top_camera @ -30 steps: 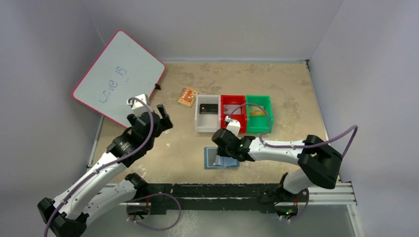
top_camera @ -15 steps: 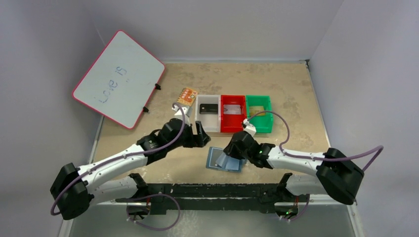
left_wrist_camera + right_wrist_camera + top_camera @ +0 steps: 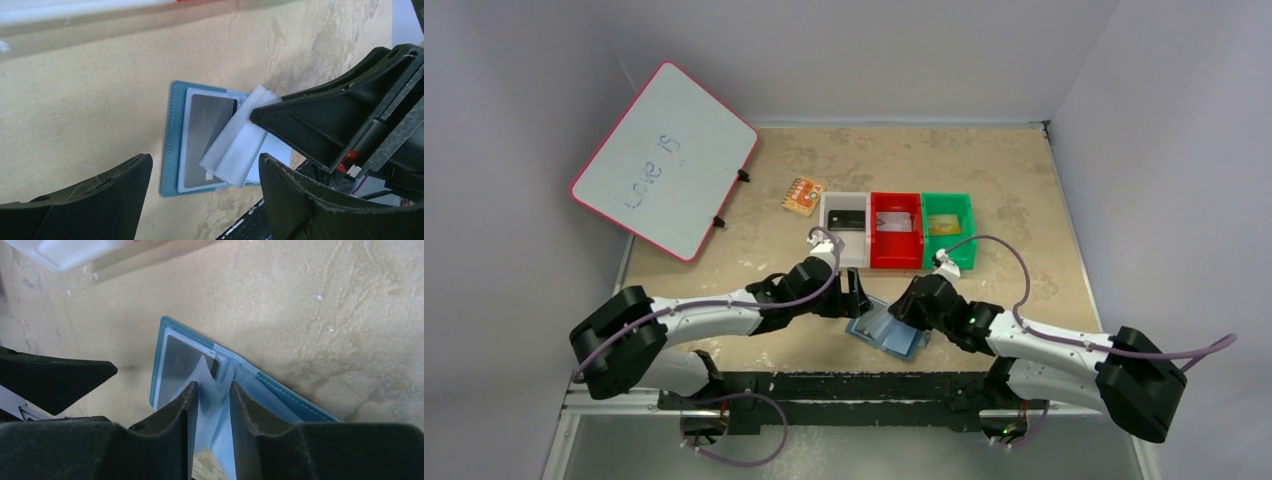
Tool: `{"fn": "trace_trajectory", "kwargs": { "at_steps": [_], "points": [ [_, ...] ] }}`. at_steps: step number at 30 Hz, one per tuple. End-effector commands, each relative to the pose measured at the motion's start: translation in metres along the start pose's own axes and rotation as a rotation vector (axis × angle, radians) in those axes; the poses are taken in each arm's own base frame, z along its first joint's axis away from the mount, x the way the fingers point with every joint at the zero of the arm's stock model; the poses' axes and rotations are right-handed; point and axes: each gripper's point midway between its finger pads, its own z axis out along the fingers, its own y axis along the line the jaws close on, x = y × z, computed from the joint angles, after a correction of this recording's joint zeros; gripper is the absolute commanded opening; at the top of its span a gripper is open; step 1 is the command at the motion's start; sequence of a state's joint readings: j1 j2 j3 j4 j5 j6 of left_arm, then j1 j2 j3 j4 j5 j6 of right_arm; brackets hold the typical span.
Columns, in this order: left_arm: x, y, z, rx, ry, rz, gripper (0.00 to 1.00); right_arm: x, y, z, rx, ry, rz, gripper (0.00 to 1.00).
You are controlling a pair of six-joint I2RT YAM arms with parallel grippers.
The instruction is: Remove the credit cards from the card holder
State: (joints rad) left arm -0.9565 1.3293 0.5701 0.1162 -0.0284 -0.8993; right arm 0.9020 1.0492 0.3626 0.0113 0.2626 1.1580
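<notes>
Card holder (image 3: 886,331) lies unfolded on the table (image 3: 1024,200) between my grippers | silver-grey credit card (image 3: 207,140) in its pocket | right gripper (image 3: 212,390) straddles a raised clear sleeve (image 3: 235,150), I can't tell if pinching | left gripper (image 3: 205,160) spread wide, just beside.

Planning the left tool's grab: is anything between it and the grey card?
Yes: clear sleeves between the fingers of the right tool overlap a corner of the grey card, which sits in a clear pocket of the card holder. Nothing else blocks the left tool.
</notes>
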Motion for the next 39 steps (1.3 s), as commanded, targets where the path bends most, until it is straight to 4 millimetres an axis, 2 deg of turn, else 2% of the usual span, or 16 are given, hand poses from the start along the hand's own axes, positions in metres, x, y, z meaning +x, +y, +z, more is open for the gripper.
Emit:
{"fn": "trace_trajectory", "kwargs": {
  "at_steps": [1, 9, 19, 22, 26, 29, 33, 36, 39],
  "points": [
    [-0.018, -0.046, 0.006, 0.149, -0.051, 0.006, 0.78, -0.002, -0.006, -0.004, 0.005, -0.015, 0.039, 0.32],
    [0.003, -0.074, 0.021, 0.226, 0.032, 0.099, 0.76, -0.002, -0.015, -0.011, 0.005, -0.03, 0.076, 0.33],
    [0.029, -0.072, 0.035, 0.243, 0.12, 0.105, 0.72, 0.0, -0.026, -0.015, 0.011, -0.037, 0.114, 0.37],
    [0.031, -0.071, 0.034, 0.24, 0.115, 0.102, 0.72, 0.0, -0.029, -0.016, 0.024, -0.037, 0.116, 0.35],
    [0.033, -0.072, 0.033, 0.245, 0.126, 0.104, 0.72, 0.002, -0.033, -0.016, 0.04, -0.033, 0.126, 0.43],
    [0.035, -0.077, 0.032, 0.268, 0.143, 0.105, 0.71, -0.001, -0.028, -0.018, 0.031, -0.033, 0.124, 0.44],
    [0.033, -0.085, 0.023, 0.31, 0.137, 0.092, 0.65, -0.007, -0.016, -0.023, 0.006, -0.037, 0.126, 0.47],
    [0.031, -0.09, 0.019, 0.335, 0.13, 0.08, 0.62, -0.01, -0.013, -0.025, 0.008, -0.04, 0.132, 0.47],
    [0.037, -0.095, 0.019, 0.367, 0.16, 0.07, 0.6, -0.01, -0.013, -0.027, 0.025, -0.03, 0.137, 0.46]
  ]
}}
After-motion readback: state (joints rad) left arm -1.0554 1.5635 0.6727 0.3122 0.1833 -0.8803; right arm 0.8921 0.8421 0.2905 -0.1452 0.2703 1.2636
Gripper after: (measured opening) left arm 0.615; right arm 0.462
